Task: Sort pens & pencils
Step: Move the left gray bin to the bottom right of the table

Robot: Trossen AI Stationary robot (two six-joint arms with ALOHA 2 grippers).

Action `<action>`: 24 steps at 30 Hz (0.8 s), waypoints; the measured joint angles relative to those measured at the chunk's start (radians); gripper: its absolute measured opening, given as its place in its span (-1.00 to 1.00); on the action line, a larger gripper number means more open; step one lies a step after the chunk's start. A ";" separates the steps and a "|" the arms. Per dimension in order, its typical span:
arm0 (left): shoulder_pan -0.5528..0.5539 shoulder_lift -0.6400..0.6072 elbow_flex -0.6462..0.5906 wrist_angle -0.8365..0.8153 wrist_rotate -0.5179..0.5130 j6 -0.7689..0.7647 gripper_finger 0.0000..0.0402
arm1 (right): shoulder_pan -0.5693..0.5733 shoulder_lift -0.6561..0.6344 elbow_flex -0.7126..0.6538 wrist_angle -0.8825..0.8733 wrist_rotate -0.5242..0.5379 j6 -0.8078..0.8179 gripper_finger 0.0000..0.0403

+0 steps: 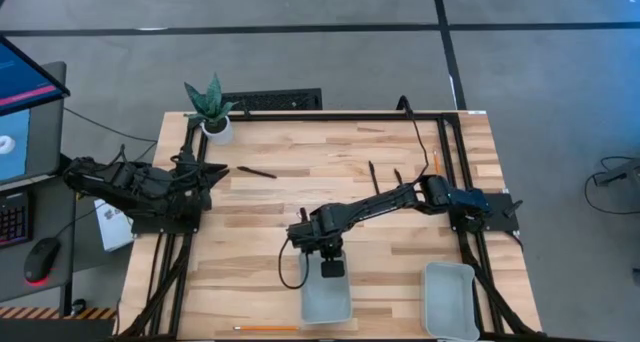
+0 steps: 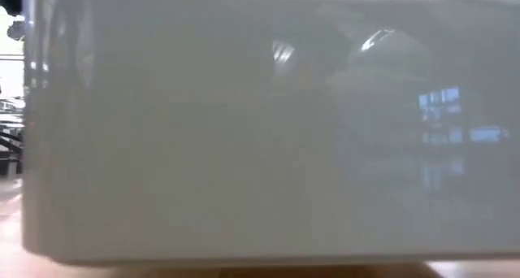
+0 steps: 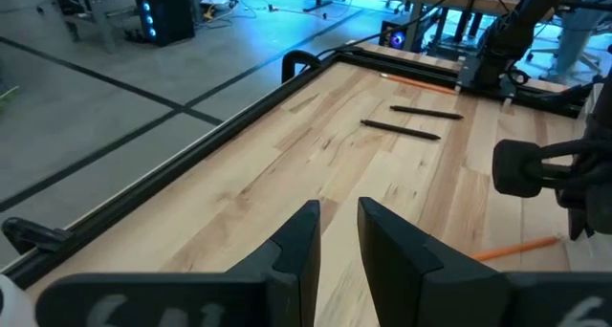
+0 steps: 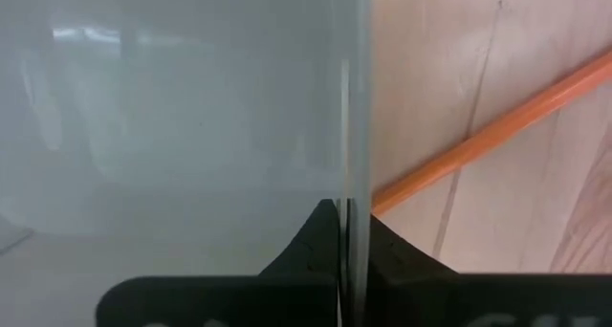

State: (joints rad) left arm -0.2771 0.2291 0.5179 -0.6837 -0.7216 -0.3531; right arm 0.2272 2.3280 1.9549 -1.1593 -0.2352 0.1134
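The right gripper [image 1: 332,267] reaches to the near middle of the wooden desk [image 1: 260,212] and sits over the far rim of a pale grey tray [image 1: 327,300]. In the right wrist view its two dark fingers [image 4: 316,233] are clamped on that tray's thin wall [image 4: 346,126], one finger inside the tray and one outside. Just outside the wall, an orange pencil [image 4: 497,131] lies slanted on the wood, its near end running up to the outer finger; whether they touch cannot be told.

A second pale tray [image 1: 450,300] stands at the near right corner of the desk. Another orange pencil [image 1: 268,328] lies along the near edge, left of the held tray, and one more [image 1: 435,163] rests near the far right corner. Three black pens are out on the wood: one [image 1: 256,172] left of centre, and two [image 1: 373,174] [image 1: 398,177] side by side farther right, all well apart from the right gripper.

The left gripper [image 3: 337,241] waits at the desk's left edge beside a potted plant [image 1: 212,107], its fingers parted and empty. The low view is filled by a tray wall [image 2: 260,123].
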 joint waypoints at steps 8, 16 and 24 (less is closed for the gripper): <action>0.000 0.000 0.000 -0.001 -0.002 -0.001 -0.68 | 0.000 0.000 0.000 -0.060 0.000 0.047 -0.90; 0.000 0.000 0.000 -0.002 -0.002 -0.004 -0.68 | 0.038 -0.058 0.000 -0.064 0.117 0.100 -0.89; 0.000 0.000 0.000 -0.018 -0.028 -0.027 -0.68 | 0.085 -0.079 0.002 -0.092 0.201 0.127 -0.89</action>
State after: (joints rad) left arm -0.2772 0.2291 0.5179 -0.7017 -0.7493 -0.3799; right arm 0.3121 2.2490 1.9564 -1.2508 -0.0341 0.2408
